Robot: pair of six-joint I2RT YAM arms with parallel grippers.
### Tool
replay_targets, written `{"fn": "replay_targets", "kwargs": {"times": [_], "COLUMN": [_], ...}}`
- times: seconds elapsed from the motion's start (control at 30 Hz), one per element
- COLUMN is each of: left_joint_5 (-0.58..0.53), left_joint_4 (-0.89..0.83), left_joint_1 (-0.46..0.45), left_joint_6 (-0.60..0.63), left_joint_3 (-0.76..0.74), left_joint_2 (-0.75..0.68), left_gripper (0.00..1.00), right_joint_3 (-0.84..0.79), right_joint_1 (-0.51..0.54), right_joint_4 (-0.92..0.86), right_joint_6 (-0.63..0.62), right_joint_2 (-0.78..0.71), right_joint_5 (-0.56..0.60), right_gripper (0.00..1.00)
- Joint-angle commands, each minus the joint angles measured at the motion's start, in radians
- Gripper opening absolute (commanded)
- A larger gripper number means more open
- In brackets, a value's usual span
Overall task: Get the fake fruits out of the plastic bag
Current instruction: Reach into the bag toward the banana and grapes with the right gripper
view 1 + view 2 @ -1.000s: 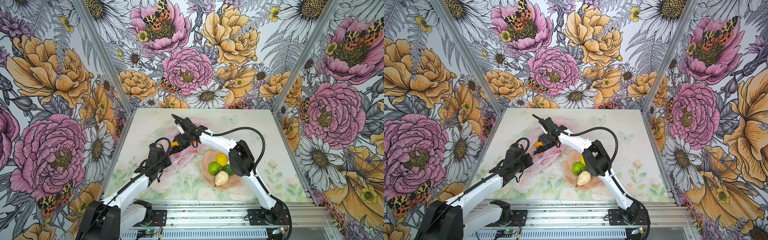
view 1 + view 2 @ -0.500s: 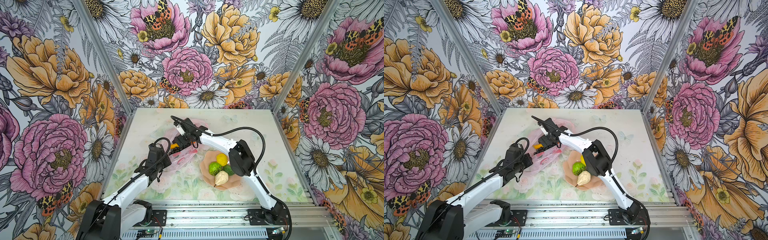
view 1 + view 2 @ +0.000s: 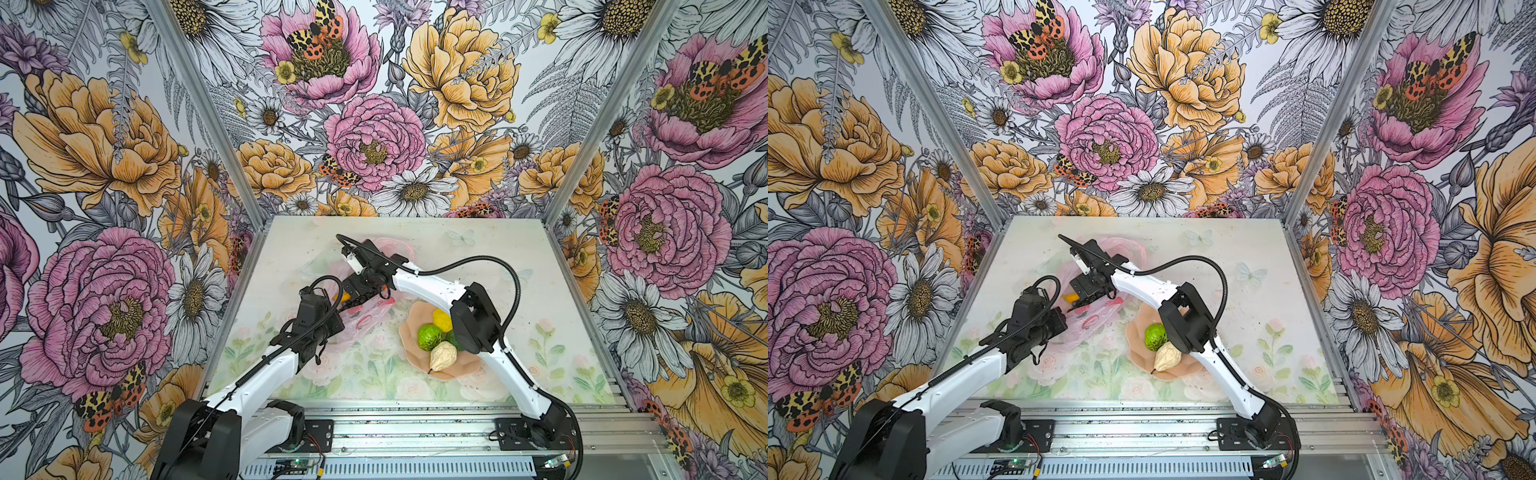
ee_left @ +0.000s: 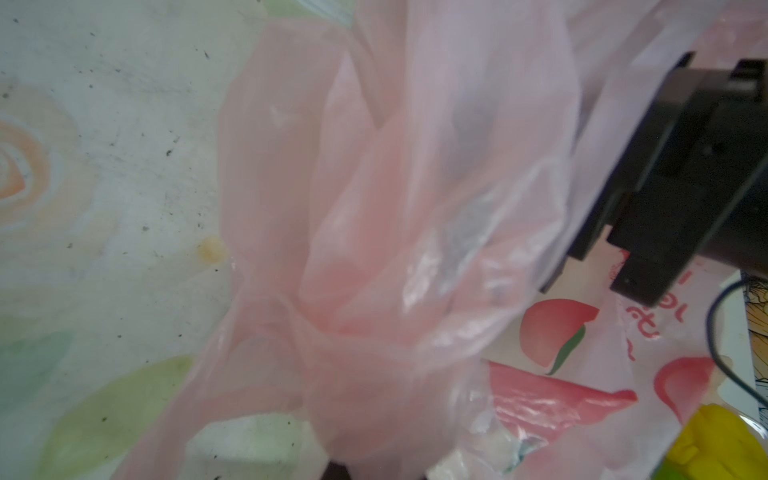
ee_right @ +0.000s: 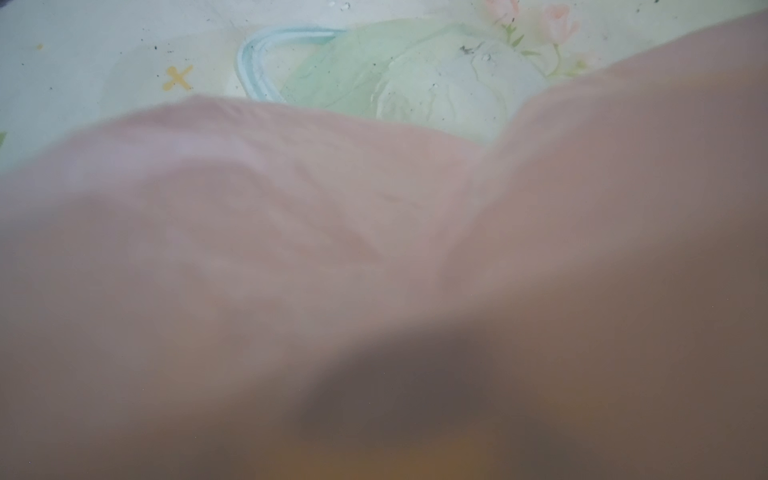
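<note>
The left hand (image 3: 337, 318) is pinching the floppy bag (image 4: 374, 187); the right hand (image 4: 602, 274) is hovering, wide open, by a likely slippery orange fruit (image 3: 344, 296).

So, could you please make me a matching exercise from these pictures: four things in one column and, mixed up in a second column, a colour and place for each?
Things:
1. pear
2. round fruit
3. plastic bag
4. lemon

Descriptions:
a. pale pink, lying on the table left of the plate
b. yellow, on the plate, partly hidden by the right arm
c. lime green, on the plate
d. cream, at the plate's near edge

Pairs: 1-d, 2-c, 3-a, 4-b.
</note>
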Motion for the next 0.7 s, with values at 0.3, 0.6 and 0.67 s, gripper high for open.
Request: {"fn": "replay_targets", "kwargs": {"times": [0.3,0.6,0.67], "left_joint_5": [-0.002,-0.015,-0.018], "left_joint_4": [0.029,0.023,0.023], "left_joint_1": [-0.037,-0.039,-0.039], "left_joint_6": [0.0,-0.001,-0.001], "left_joint_3": [0.014,0.008,0.009], "left_joint_2": [-0.01,-0.016,-0.015], "left_gripper": [0.0,0.0,0.0], "right_joint_3": [0.114,0.141,0.136], "right_joint_1": [-0.002,-0.002,-0.003], "right_joint_4": [-0.091,-0.097,-0.097], "right_joint_6": [0.113,0.167,0.178], "right_joint_2": [0.138,0.146,0.134], "right_joint_5": [-0.024,-0.027,-0.013], "right_gripper": [0.98,0.9,0.85]}}
